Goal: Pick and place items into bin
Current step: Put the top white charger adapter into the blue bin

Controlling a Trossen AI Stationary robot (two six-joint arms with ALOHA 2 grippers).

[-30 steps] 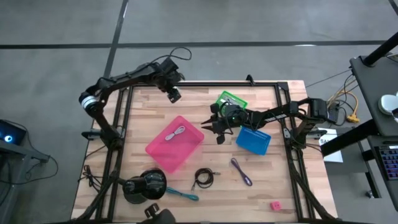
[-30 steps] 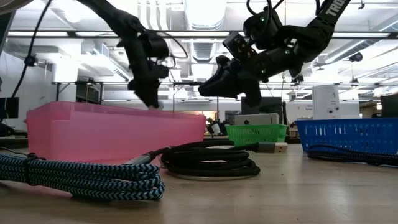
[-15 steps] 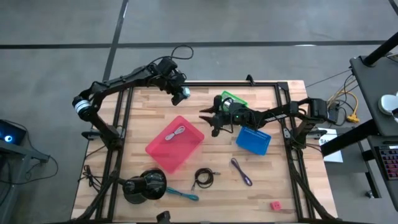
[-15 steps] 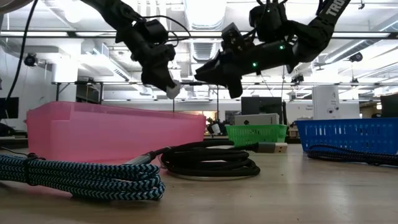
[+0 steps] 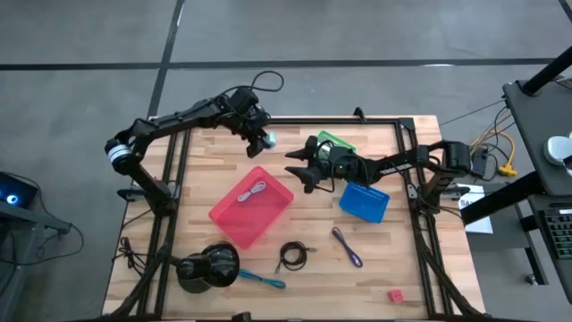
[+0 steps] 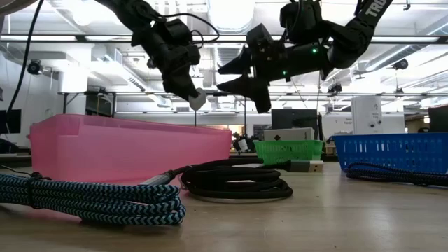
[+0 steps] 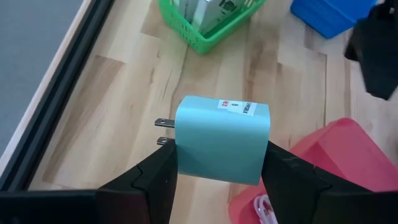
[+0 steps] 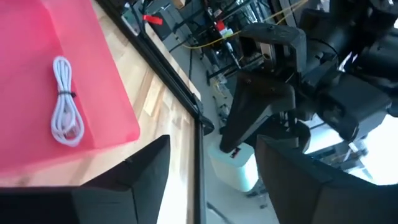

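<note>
Cords lay along the lower left of the high view: a teal braided cord (image 5: 262,280) beside a large black round object (image 5: 207,266), neither yet gathered. Behind them, the pink bin (image 5: 251,207) sat angled on the worktop (image 5: 420,277), already holding one whitish coiled cord (image 5: 254,190), so it looked like the destination for the loose items.

Above the bin's far corner, in the upper middle of the frame, the left gripper (image 5: 262,139) hung in the air, its fingers (image 7: 152,180) clamped on either flat side of a pale teal wall charger (image 7: 222,139) with the prongs pointing sideways. Gripping the broad faces probably kept the smooth block from twisting, and the height would let it clear the bin wall before dropping in.

Just right of that, the right gripper (image 5: 299,165) hovered with its jaws spread wide and nothing between them, facing the charger; it seemed to have no load of its own.

Further right stood a green basket (image 5: 332,143) and a blue basket (image 5: 365,200). Toward the lower middle lay a black coiled cord (image 5: 292,256), then a purple cord (image 5: 347,246), and at lower right a small red block (image 5: 395,295), all still out on the wood and awaiting pickup.
</note>
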